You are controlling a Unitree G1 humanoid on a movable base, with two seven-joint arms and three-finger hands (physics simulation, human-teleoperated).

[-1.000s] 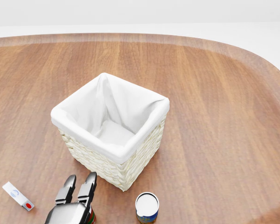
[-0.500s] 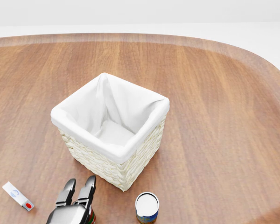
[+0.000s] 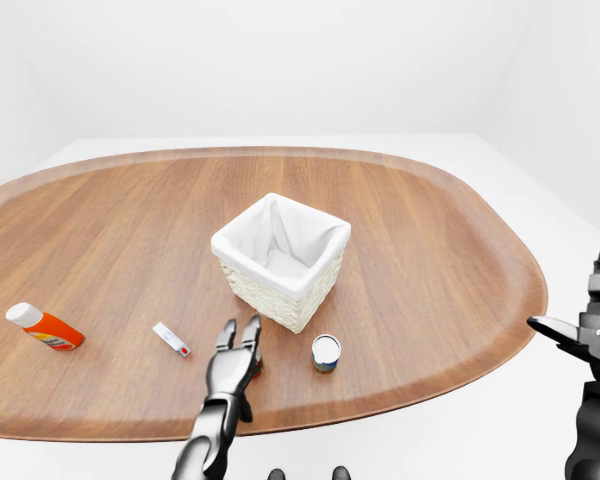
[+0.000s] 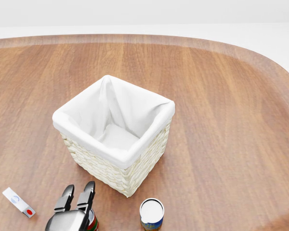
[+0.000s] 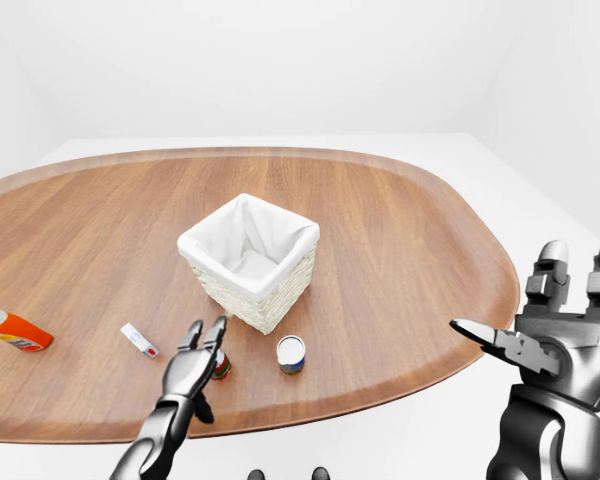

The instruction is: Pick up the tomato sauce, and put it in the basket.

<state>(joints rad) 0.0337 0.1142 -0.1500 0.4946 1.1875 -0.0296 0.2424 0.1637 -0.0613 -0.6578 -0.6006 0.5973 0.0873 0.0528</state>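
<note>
The tomato sauce [image 5: 221, 366], a small red container with a green band, stands on the wooden table [image 4: 221, 120] just below the basket. My left hand [image 4: 78, 195] hovers over it with fingers stretched out and open, hiding most of it in the head view. The white-lined wicker basket [image 4: 111, 156] stands near the table's middle, with nothing but the cloth showing inside. My right hand [image 5: 525, 310] is spread open off the table's right edge, holding nothing.
A blue-labelled can with a white lid [image 4: 151, 211] stands right of the tomato sauce. Left of my hand lies a small white stick with a red dot [image 4: 18, 202]. An orange bottle [image 3: 42, 327] lies at the table's far left.
My left hand has slid a little down and left in the head view, its fingertips farther from the basket. Nothing else has moved.
</note>
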